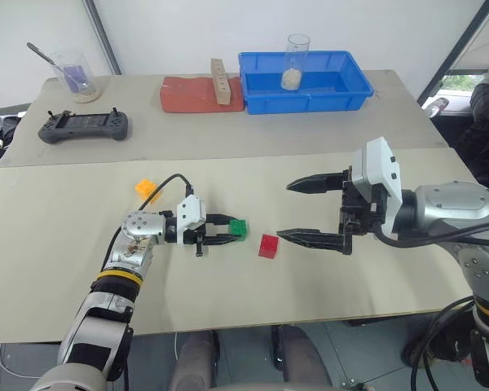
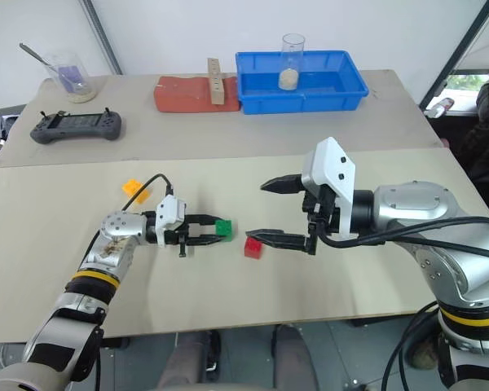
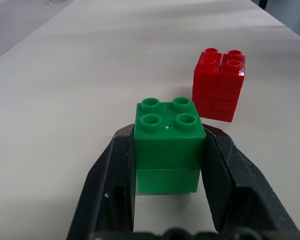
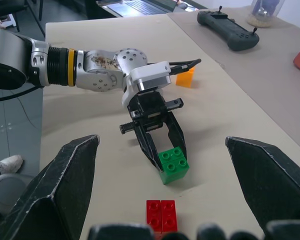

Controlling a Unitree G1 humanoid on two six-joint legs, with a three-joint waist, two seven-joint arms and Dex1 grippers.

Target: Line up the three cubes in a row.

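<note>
Three small plastic blocks with studded tops make up the job. The left hand (image 1: 226, 230) has its two black fingers clamped on the flat side faces of the green block (image 3: 169, 142), high on its body with the studs left free above. In the left wrist view the block's base seems to sit on or just over the surface (image 1: 326, 326); which, I cannot tell. The red block (image 1: 268, 245) stands just past the tips of that hand, near the green one but with a clear gap between them. The orange-yellow block (image 1: 146, 188) lies back behind the left wrist, well apart from the other two. The right hand (image 1: 306, 211) hangs with its fingers spread wide and nothing between them; its lower finger points at the red block and stops just short of it.

These blocks look light, hard and hollow, so a modest squeeze should hold them and nothing here is likely to crush. Their smooth, glossy walls are probably slippery, so a hold across two opposite flat faces, square on and near the middle of the height, seems safest. Pinching across corners or over the studs would likely let a block twist or pop out. Being light, a block set down may slide if nudged during release.
</note>
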